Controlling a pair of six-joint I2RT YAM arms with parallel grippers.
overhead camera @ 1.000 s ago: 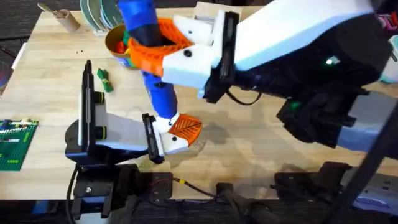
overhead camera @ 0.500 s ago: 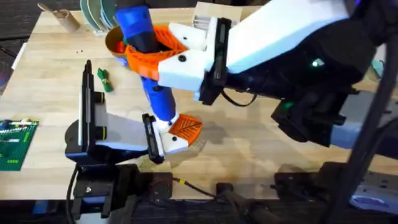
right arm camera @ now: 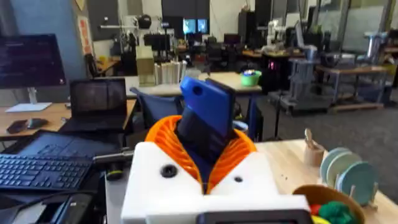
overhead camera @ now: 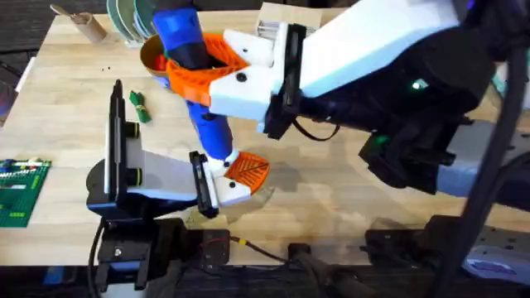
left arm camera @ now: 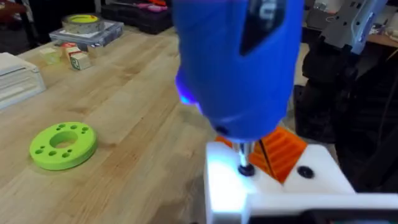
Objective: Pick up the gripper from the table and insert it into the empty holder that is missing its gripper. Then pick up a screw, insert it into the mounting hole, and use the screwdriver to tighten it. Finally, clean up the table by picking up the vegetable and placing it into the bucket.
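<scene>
The right arm reaches across the table from the right, high up near the camera. Its white gripper with orange ribbed pads (overhead camera: 203,66) is closed tight around the chunky bright blue screwdriver (overhead camera: 197,79). The screwdriver stands almost straight up, leaning a little. Its dark tip (left arm camera: 245,168) points down and touches a small screw head on the white wedge-shaped plastic holder (left arm camera: 273,190). In the right wrist view the blue end of the screwdriver (right arm camera: 205,121) sticks up between the orange pads (right arm camera: 239,149).

The left arm lies low over the near left part of the table. Its gripper (overhead camera: 232,178) is right under the screwdriver. The flat orange plastic finger piece (overhead camera: 247,168) sits in the white holder (overhead camera: 225,189), at the front of this gripper. I cannot tell if the left fingers are wide or narrow.

The small dark green toy vegetable (overhead camera: 139,108) lies on the light wooden table (overhead camera: 331,199), to the left, well apart from the grippers. The small round bucket with the orange-yellow rim (overhead camera: 153,56) stands at the far side, partly hidden behind the screwdriver. It has red and green things (right arm camera: 326,211) in it. A lime-green round ring (left arm camera: 62,144) lies flat on the table in the left wrist view. A green brick plate (overhead camera: 18,192) sits at the near left edge.
</scene>
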